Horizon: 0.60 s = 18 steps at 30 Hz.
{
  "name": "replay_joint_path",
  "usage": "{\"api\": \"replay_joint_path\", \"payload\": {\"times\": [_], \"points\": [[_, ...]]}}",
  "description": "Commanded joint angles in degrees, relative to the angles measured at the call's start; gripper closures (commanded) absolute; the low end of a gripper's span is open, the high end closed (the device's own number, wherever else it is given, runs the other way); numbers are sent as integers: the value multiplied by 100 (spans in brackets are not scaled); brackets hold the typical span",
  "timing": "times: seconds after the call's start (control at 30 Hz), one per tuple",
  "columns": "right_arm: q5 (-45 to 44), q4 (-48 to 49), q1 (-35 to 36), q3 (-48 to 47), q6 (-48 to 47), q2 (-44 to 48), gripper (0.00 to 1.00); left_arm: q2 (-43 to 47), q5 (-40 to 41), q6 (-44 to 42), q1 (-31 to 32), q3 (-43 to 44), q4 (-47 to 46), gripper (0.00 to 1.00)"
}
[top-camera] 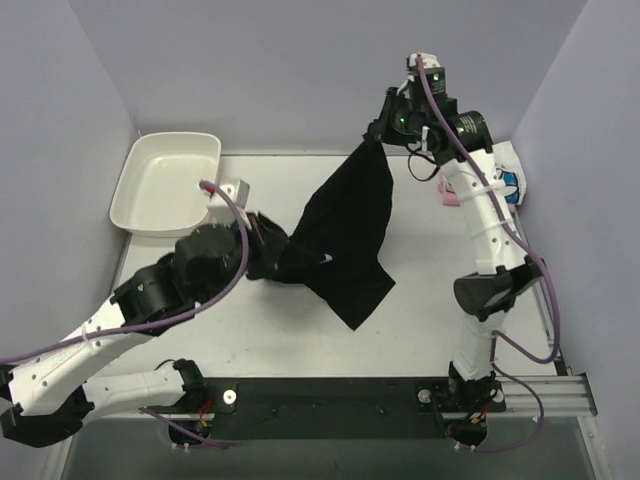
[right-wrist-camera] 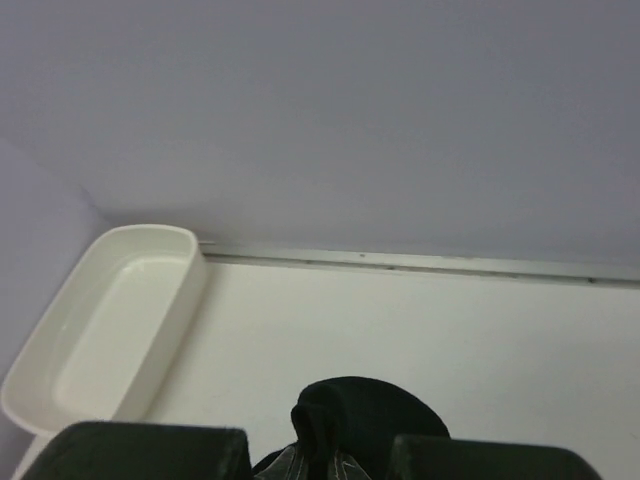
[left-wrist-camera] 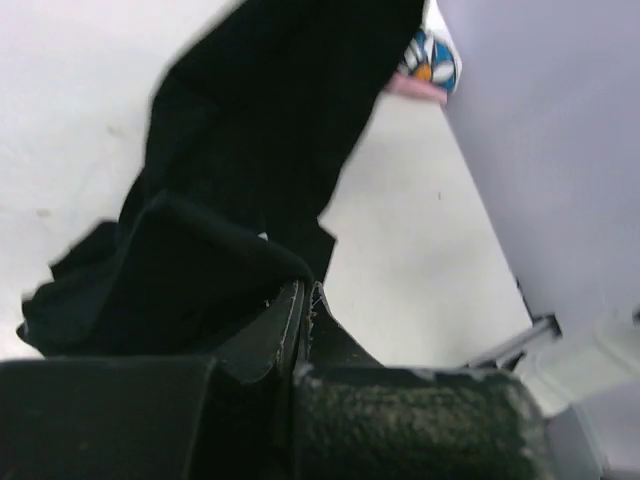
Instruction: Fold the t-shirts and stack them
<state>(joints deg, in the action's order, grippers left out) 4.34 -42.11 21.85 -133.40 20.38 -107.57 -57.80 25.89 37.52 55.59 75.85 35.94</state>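
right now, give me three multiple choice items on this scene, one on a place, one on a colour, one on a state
1. Where does the tray sit?
A. far left corner
B. near right corner
C. under the right arm

2. What colour is the held shirt?
A. pink
B. black
C. white

3. How is that shirt held?
A. by one pincer only
B. by none, flat on the table
C. by both pincers, shut on it

Answers:
1 A, the top view shows it at the far left.
2 B, the cloth is plain black.
3 C, the left pincer and the right pincer each clamp an end, and the shirt hangs between them.
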Motion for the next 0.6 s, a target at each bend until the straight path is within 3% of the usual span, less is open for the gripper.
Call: {"api": "replay_joint_path", "payload": {"times": [0.0, 0.07, 0.1, 0.13, 0.17, 0.27, 0.3, 0.37, 0.4, 0.43, 0.5, 0.57], "points": [[1611, -26, 118, -1116, 150, -843, 100, -160, 1074, 1107, 1723, -1186, -692, 100], [2758, 447, 109, -883, 403, -1072, 100, -380, 1051, 1100, 2129, -1571, -1113, 100], [3218, 667, 118, -715, 492, -1117, 100, -659, 919, 978, 2375, -1713, -1803, 100], [3623, 1121, 118, -548, 597, -1169, 100, -845, 457, 925, 2403, -1810, -2141, 100], [4305, 1274, 136, -303, 712, -1283, 85, -1056, 243, 863, 2438, -1846, -2692, 100], [4402, 1293, 276, -3, 372, -1119, 54, -2013, -399, 406, 2526, -1575, -3329, 100], [4148, 1293, 285, 425, 100, -943, 16, -2433, -479, 179, 2535, -1261, -3505, 100], [3472, 1310, 268, 884, -121, -208, 0, -2683, -629, -33, 2562, -837, -3515, 55], [2477, 1302, 276, 1426, -340, 93, 0, -2684, -585, -278, 2579, -557, -3437, 23], [2005, 1319, 285, 1710, -455, 418, 0, -2605, -455, -402, 2588, -493, -3427, 3], [822, 1310, 276, 2472, -552, 1288, 0, -2273, 35, -674, 2579, -214, -3035, 3], [438, 1249, 267, 2993, -544, 2042, 0, -2096, 485, -798, 2492, 121, -2090, 3]]}}
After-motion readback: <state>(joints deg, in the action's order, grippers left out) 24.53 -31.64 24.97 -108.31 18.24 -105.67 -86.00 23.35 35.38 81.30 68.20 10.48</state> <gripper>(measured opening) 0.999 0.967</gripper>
